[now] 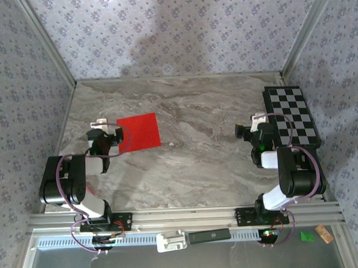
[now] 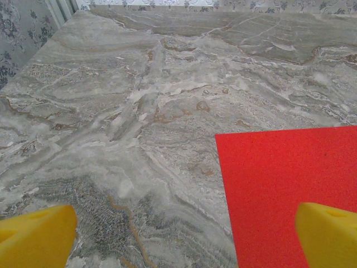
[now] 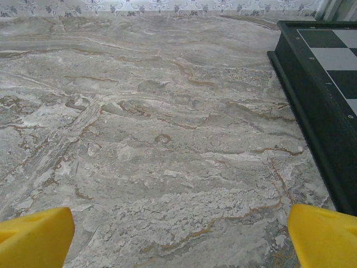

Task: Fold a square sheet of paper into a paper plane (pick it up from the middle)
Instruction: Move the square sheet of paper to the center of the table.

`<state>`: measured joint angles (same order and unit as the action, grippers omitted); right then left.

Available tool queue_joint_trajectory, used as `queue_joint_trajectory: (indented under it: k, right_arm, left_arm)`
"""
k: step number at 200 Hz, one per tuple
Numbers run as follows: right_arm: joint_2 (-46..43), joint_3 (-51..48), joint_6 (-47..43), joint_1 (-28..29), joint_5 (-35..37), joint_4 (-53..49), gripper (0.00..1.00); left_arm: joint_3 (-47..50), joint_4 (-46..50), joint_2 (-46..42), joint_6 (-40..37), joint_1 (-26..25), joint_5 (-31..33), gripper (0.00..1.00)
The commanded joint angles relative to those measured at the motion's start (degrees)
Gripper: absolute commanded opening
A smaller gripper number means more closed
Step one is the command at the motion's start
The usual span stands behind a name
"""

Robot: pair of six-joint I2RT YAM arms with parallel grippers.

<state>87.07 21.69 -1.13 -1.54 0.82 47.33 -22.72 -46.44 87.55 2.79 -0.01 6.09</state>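
We are looking down on the table (image 1: 192,169), and the red sheet of paper (image 1: 138,132) is lying flat at about ten o'clock from the table's middle, with no crease that we can make out. Our left gripper (image 1: 110,134) is sitting just at the sheet's nine o'clock edge, yellow fingers (image 2: 326,234) spread wide and carrying nothing. In the wrist view one finger is poised over the red sheet of paper (image 2: 290,190) and the other over bare marble. Our right gripper (image 1: 252,127) is waiting well apart at three o'clock, near the chequered board (image 1: 291,115), likewise spread and empty. We are judging the folding as not yet begun. For a clean pickup we are wanting the left gripper moved toward three o'clock until it is centred over the sheet's middle. Then it should be coming down gently and pinching up a small ridge, since thin paper will likely be skating on smooth marble or crumpling under a hard squeeze.
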Motion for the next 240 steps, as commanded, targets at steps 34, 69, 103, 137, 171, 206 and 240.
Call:
queue_joint_trajectory:
  k: [34, 69, 103, 137, 171, 206, 240]
  right_arm:
    - [0.3, 0.8, -0.5, -0.4, 0.3, -0.9, 1.00]
    - [0.3, 0.8, -0.5, -0.5, 0.3, -0.9, 1.00]
    - [-0.8, -0.6, -1.1, -0.3, -0.6, 0.9, 1.00]
    - [-12.5, 0.3, -2.5, 0.9, -0.3, -9.7, 1.00]
    - [-20.8, 9.4, 3.4, 3.5, 2.5, -27.1, 1.00]
    - [-16.9, 23.9, 16.5, 7.8, 2.8, -46.9, 1.00]
    - [-5.4, 38.1, 24.8, 15.7, -2.8, -58.7, 1.00]
  left_arm:
    - [-0.8, -0.4, 0.4, -0.7, 0.2, 0.5, 1.00]
    - [-0.9, -0.3, 0.4, -0.6, 0.3, 0.1, 1.00]
    - [-0.7, -0.5, 0.3, -0.6, 0.6, -0.5, 1.00]
    - [-3.0, 7.3, -4.9, -0.3, 0.5, 0.7, 1.00]
    - [-7.6, 19.8, -12.7, 1.5, -0.9, 5.4, 1.00]
    - [-13.5, 31.4, -19.4, 8.2, -4.2, 5.8, 1.00]
    - [-22.1, 46.8, -21.5, 18.2, -4.6, -0.5, 1.00]
